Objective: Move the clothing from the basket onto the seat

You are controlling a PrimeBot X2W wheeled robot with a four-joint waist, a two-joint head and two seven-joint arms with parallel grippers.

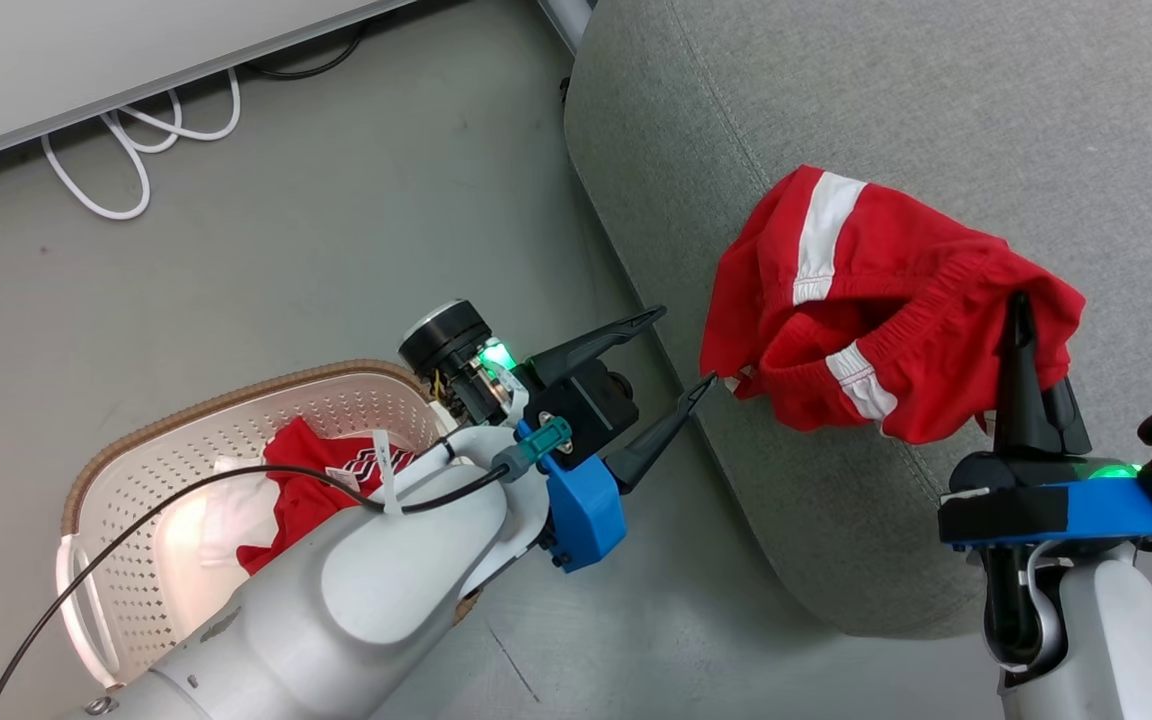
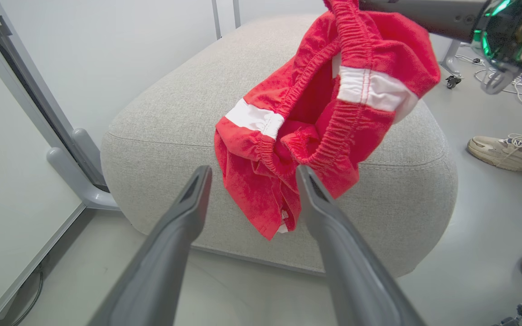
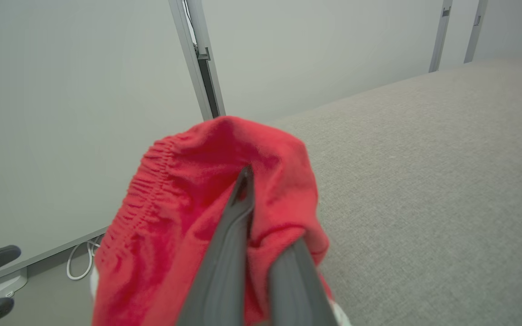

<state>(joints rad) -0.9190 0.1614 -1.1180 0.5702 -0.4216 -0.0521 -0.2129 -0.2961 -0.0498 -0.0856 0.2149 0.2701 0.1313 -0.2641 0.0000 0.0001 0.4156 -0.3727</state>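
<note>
Over the grey seat [image 1: 936, 100], right gripper [image 1: 1019, 305] was clamped on the red shorts [image 1: 936, 270], left gripper [image 1: 686, 346] gaping empty, so it probably just needed lowering and releasing next.

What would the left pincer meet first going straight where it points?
Likely the red garment hanging from the right pincer, then the seat edge behind, though depth is unclear.

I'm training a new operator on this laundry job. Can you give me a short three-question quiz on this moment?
1. True or false: the left gripper is open.
2. Where is the other red garment? A) on the floor B) in the basket C) on the sofa seat
3. Fill in: the fingers of the right gripper are ____ on the red shorts.
Key: 1 true; 2 B; 3 shut.
</note>
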